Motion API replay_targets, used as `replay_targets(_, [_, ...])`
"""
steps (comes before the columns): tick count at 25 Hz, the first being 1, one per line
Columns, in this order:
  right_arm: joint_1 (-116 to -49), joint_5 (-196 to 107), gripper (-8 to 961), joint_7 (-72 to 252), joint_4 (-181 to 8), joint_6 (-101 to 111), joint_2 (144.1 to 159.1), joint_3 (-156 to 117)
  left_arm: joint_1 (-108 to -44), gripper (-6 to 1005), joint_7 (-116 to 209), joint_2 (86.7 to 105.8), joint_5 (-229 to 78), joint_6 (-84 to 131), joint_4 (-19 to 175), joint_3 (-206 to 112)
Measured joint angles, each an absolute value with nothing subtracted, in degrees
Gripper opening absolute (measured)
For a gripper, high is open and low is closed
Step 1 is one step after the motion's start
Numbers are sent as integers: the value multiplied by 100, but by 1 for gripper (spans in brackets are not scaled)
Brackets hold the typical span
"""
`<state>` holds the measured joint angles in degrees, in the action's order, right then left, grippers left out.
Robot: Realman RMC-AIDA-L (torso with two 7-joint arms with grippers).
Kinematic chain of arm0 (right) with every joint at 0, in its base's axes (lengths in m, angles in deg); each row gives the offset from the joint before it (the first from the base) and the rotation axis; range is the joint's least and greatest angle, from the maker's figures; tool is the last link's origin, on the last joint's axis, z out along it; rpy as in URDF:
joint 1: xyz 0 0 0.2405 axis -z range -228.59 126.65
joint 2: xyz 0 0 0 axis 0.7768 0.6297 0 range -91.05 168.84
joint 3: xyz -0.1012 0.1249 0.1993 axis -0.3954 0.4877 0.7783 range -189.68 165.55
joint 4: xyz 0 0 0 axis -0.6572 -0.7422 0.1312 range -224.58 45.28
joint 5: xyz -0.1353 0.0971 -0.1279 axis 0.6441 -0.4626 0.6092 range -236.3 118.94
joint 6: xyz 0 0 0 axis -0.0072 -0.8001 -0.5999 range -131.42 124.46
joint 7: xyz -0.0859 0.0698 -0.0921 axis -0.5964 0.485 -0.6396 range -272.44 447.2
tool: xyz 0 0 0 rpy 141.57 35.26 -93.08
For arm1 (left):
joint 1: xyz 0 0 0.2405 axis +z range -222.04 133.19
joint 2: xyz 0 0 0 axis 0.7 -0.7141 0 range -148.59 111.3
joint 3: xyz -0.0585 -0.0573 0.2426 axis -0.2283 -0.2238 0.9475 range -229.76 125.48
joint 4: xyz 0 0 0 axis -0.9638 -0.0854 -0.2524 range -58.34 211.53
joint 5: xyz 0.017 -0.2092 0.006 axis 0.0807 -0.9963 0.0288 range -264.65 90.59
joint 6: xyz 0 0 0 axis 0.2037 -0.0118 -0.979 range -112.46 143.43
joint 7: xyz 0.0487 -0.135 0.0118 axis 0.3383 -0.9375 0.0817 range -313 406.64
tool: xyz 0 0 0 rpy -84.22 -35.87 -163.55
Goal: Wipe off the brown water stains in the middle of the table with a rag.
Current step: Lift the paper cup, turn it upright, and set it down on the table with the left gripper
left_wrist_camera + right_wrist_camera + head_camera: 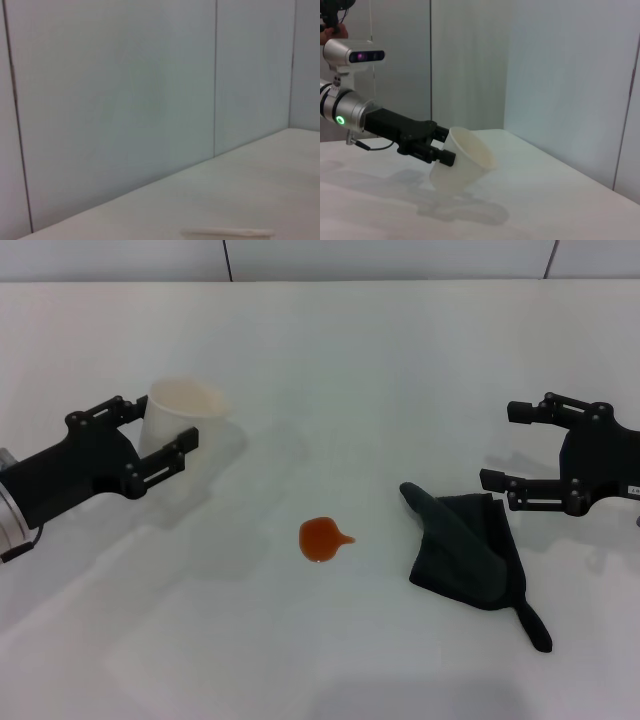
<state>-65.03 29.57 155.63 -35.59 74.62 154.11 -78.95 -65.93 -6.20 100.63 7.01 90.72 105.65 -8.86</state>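
Head view: left gripper [160, 430] clamps one tilted white cup [180, 415], its base hidden; right gripper [515, 445] gapes beside one rag [465, 545]; one brown water stain [320, 538].

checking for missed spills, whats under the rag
Only the white table shows around the dark rag; whatever lies beneath is covered. The brown stain sits apart, uncovered.

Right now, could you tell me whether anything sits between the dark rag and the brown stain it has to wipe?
Nothing visible does: only bare white table separates the dark charcoal cloth rag from the orange-brown liquid stain.
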Motion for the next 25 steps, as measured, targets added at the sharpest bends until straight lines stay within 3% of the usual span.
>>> replay_targets(25, [-6494, 2999, 873, 15375, -3639, 7317, 15411, -8092, -6514, 650, 1139, 10069, 164, 9090, 9636, -875])
